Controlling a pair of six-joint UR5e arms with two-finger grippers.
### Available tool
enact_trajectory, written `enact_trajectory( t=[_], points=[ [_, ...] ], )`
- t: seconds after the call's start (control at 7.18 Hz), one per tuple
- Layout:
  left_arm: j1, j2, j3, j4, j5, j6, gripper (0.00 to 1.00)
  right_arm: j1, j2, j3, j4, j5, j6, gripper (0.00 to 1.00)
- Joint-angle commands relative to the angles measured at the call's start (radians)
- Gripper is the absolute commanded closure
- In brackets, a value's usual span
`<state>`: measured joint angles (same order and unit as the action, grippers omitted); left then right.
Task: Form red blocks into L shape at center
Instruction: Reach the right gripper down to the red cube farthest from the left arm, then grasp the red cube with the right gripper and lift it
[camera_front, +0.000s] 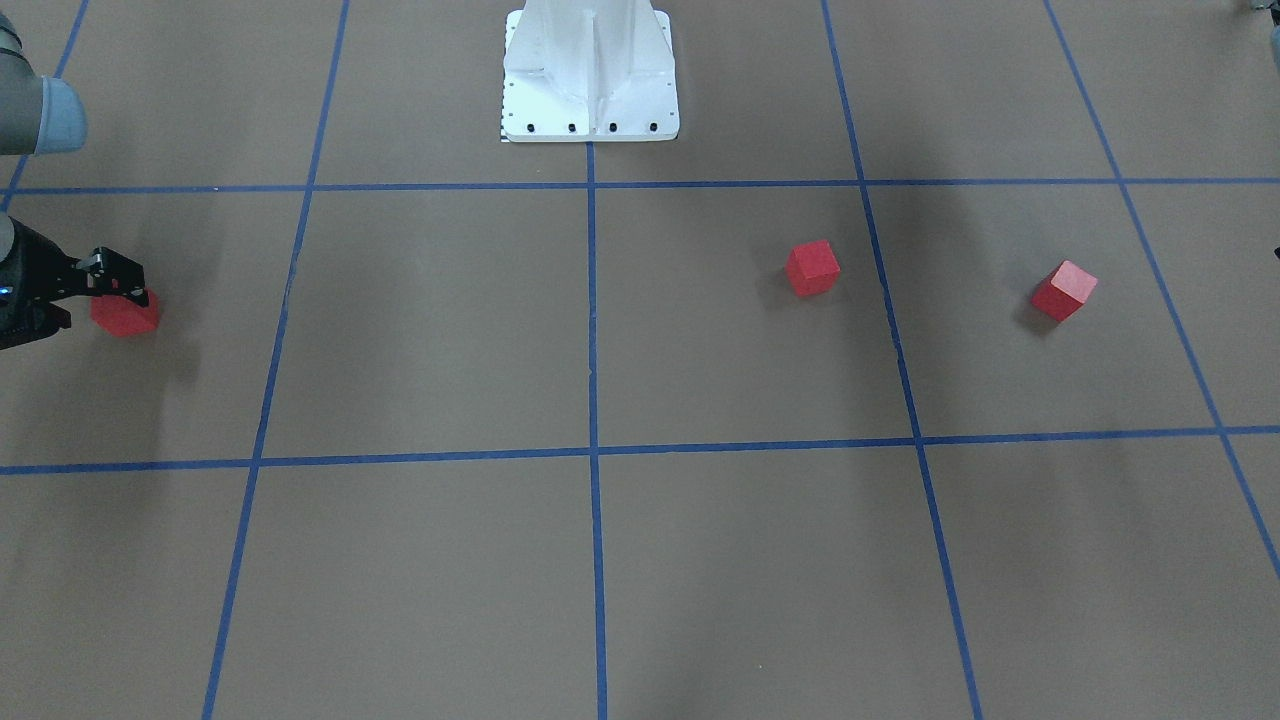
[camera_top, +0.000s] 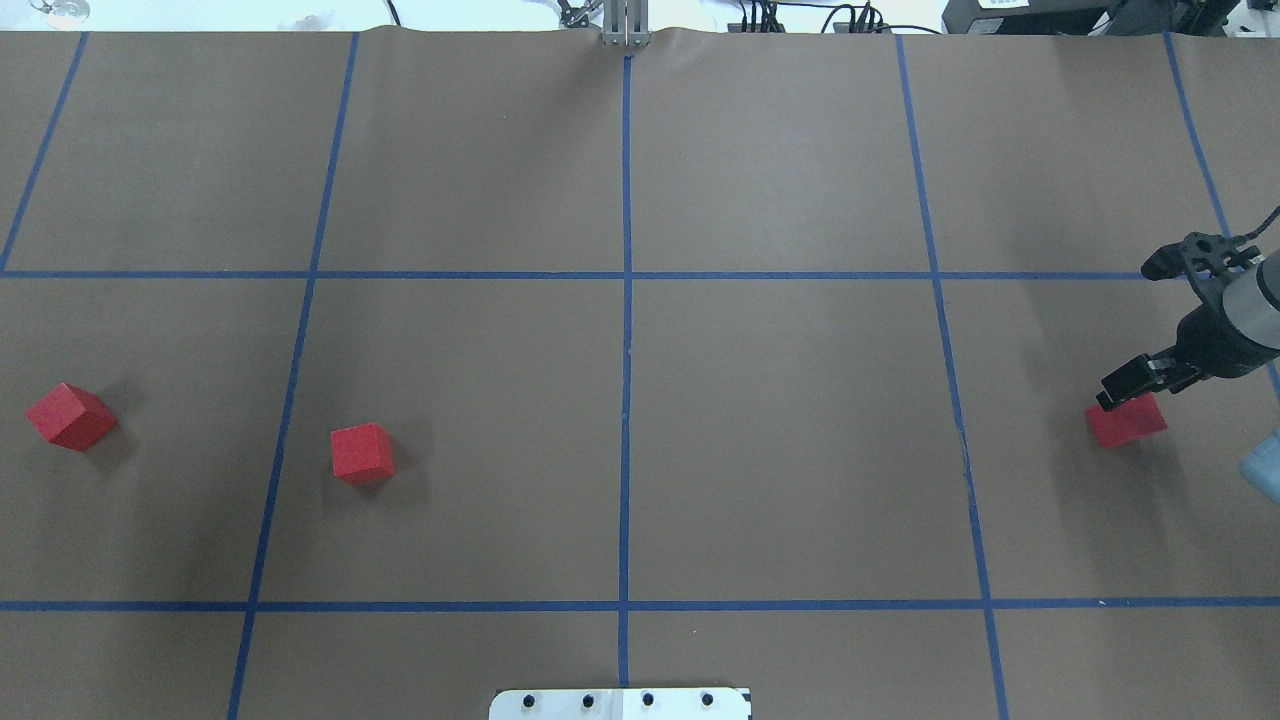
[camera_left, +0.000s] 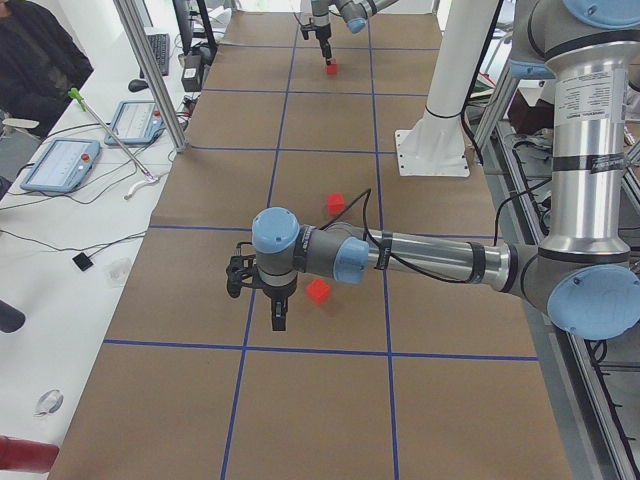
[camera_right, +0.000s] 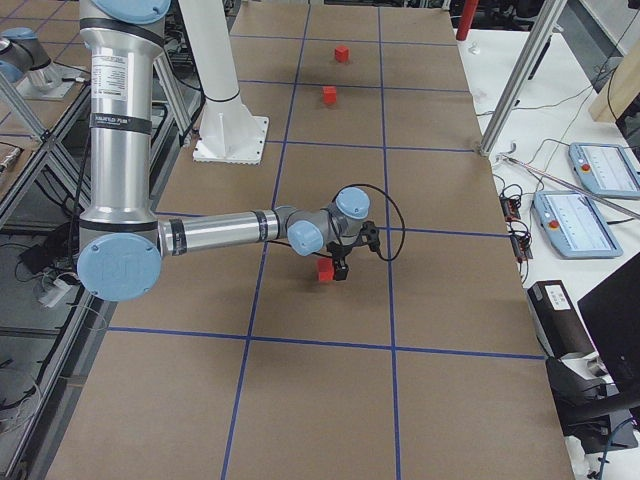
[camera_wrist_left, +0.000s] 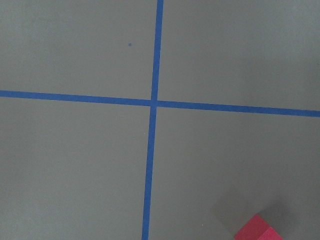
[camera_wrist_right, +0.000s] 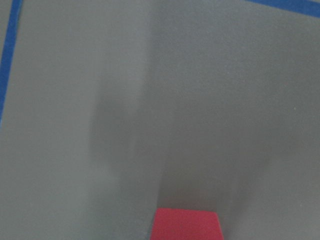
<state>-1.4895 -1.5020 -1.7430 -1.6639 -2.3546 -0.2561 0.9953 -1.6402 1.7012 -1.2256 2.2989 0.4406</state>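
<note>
Judging by their matte faces, the red blocks (camera_top: 362, 453) are light, rigid, unslippery: pinch opposite flat sides. From the center line (camera_top: 626, 430), two lie left, the leftmost block (camera_top: 70, 416) beside the left gripper (camera_left: 278, 312); the right block (camera_top: 1135, 425) sits far right, at the right gripper (camera_top: 1118, 388); neither gripper is clamped

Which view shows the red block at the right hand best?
Overhead exterior: the block shows almost whole, the right hand over one corner. Front-facing shows it at the edge, partly covered; side views small; right wrist only a cropped sliver; left wrist misses it.
</note>
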Motion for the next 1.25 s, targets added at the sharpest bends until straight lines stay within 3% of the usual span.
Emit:
enact_trajectory(
  t=[0.0, 0.28, 0.42, 0.56, 0.7, 0.84, 1.11],
  points=[
    [0.0, -0.001, -0.001, 0.0, 0.0, -0.002, 0.0, -0.009, -0.006, -0.003, 0.0, -0.009, 0.001, 0.01],
    [0.0, 0.0, -0.003, 0.0, 0.0, -0.002, 0.0, -0.023, -0.006, -0.008, 0.0, -0.004, 0.003, 0.03],
    [0.0, 0.0, -0.001, 0.0, 0.0, -0.002, 0.0, -0.029, -0.015, -0.008, 0.0, -0.006, 0.003, 0.16],
    [0.0, 0.0, -0.003, 0.0, 0.0, -0.002, 0.0, -0.033, -0.02, -0.009, 0.0, -0.006, 0.001, 0.56],
    [0.0, -0.001, -0.003, 0.0, 0.0, -0.002, 0.0, -0.041, -0.024, -0.009, 0.0, -0.004, 0.001, 0.88],
    [0.0, 0.0, -0.01, 0.0, 0.0, -0.009, 0.0, -0.047, -0.024, 0.0, 0.0, -0.004, 0.0, 1.0],
    [0.0, 0.0, -0.017, 0.0, 0.0, -0.014, 0.0, -0.047, -0.006, 0.076, -0.015, -0.004, 0.001, 1.0]
  ],
)
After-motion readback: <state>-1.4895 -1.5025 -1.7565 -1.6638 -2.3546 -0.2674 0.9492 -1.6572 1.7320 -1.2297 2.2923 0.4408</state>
